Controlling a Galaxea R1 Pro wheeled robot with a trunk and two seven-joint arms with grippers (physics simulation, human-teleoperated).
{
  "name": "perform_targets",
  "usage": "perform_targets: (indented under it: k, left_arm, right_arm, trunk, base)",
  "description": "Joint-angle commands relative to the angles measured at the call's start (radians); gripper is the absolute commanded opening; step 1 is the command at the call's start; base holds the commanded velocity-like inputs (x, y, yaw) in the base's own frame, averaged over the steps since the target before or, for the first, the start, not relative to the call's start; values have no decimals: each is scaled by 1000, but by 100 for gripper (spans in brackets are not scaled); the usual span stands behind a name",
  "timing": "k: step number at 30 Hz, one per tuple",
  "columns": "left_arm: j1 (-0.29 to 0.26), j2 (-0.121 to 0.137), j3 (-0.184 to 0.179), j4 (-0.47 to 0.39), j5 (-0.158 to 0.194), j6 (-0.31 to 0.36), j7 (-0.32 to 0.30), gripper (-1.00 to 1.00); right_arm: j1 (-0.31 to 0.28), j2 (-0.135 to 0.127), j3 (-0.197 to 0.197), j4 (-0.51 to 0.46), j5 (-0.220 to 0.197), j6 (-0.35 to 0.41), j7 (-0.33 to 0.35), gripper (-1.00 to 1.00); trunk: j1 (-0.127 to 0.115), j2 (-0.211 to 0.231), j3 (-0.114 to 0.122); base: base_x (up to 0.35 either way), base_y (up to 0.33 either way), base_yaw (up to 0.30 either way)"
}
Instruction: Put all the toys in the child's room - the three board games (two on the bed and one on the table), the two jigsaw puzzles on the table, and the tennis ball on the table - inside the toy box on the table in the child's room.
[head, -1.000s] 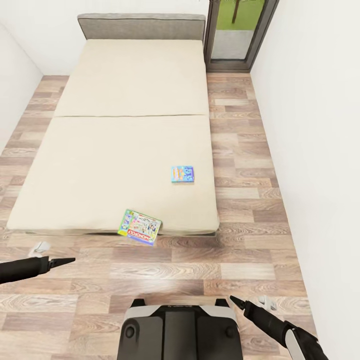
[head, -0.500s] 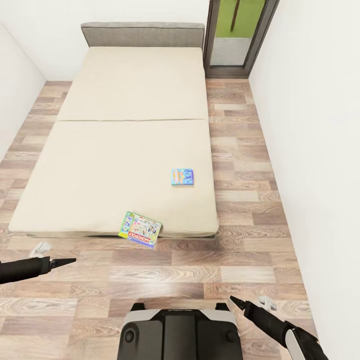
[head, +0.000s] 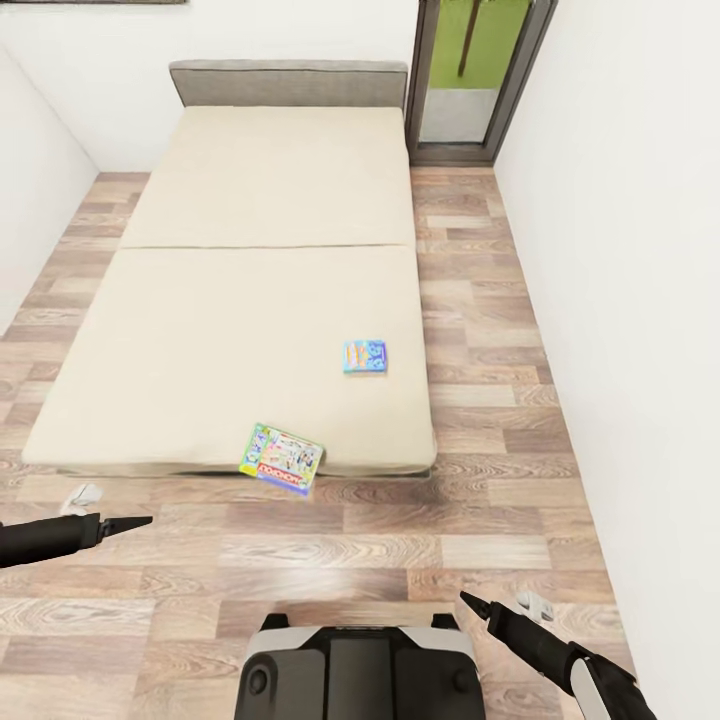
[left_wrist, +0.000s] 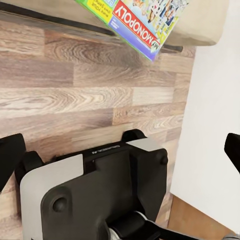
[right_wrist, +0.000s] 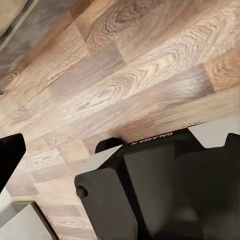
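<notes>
Facing the bed, you hold both arms low; Monopoly overhangs its edge; jaw states unclear.

We note a cream bed with a grey headboard. Floor: wood-grain planks in mixed browns and tans. Walls read white. Larger board game: green border, red strip with white lettering, multicoloured artwork. Smaller board game: blue with orange and yellow patches. Robot base: black with light-grey panels. Left gripper and right gripper are both black. Door frame dark grey, green beyond.
</notes>
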Motion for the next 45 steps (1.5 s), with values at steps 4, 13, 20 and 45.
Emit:
perform_targets:
  k: [4, 13, 20, 45]
  left_arm:
    - [-1, -1, 5, -1, -11, 10, -9, 100]
    - [-1, -1, 1, -1, -10, 10, -9, 100]
    - [-1, -1, 0, -1, -10, 10, -9, 100]
    - [-1, -1, -2, -1, -9, 10, -10, 100]
  right_arm:
    - [0, 0, -2, 0, -7, 8, 2, 100]
    - [0, 1, -1, 0, -7, 7, 2, 100]
    - [0, 1, -1, 0, -7, 7, 2, 100]
    - [0, 2, -1, 0, -7, 7, 1, 100]
  trunk:
    - [0, -2, 5]
    - [0, -2, 20]
    - [0, -2, 31]
    - [0, -2, 71]
  base:
    - [-195, 0, 0]
    - [-34, 0, 0]
    - [-1, 0, 0]
    - [-40, 0, 0]
